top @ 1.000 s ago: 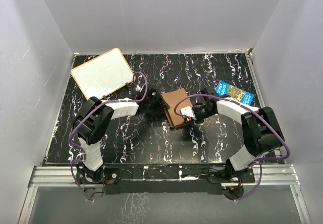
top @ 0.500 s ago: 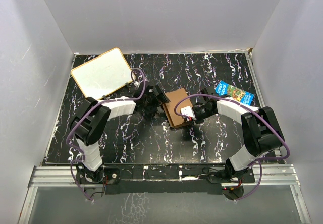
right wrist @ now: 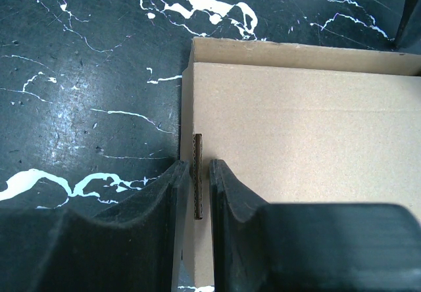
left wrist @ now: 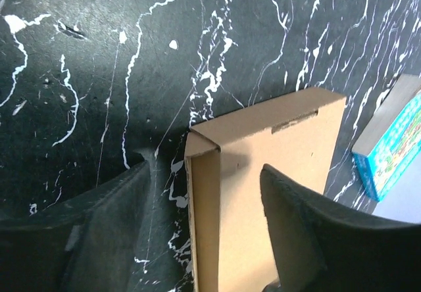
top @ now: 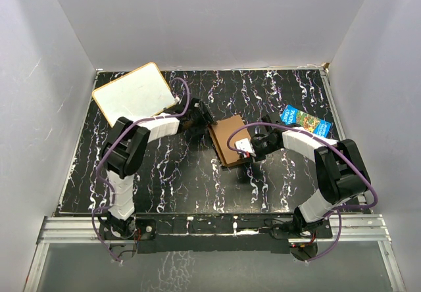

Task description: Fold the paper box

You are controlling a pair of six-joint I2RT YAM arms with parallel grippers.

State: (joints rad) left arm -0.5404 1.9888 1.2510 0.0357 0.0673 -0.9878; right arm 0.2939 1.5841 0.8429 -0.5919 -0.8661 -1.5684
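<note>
The paper box is a plain brown cardboard piece lying partly folded in the middle of the black marbled table. My left gripper is open at the box's far left corner. In the left wrist view my left gripper straddles an upright side wall of the paper box, one finger outside on the table and one over the panel. My right gripper is shut on a thin upright cardboard edge of the paper box, which is the near side of the box in the top view.
A white board with an orange rim lies at the back left, close behind my left arm. A blue printed box lies at the right, beside my right forearm, and the blue printed box also shows in the left wrist view. Grey walls enclose the table.
My left gripper has let go and opened wider, and it has moved toward the back along the box's left side. The right gripper and the box have stayed put.
</note>
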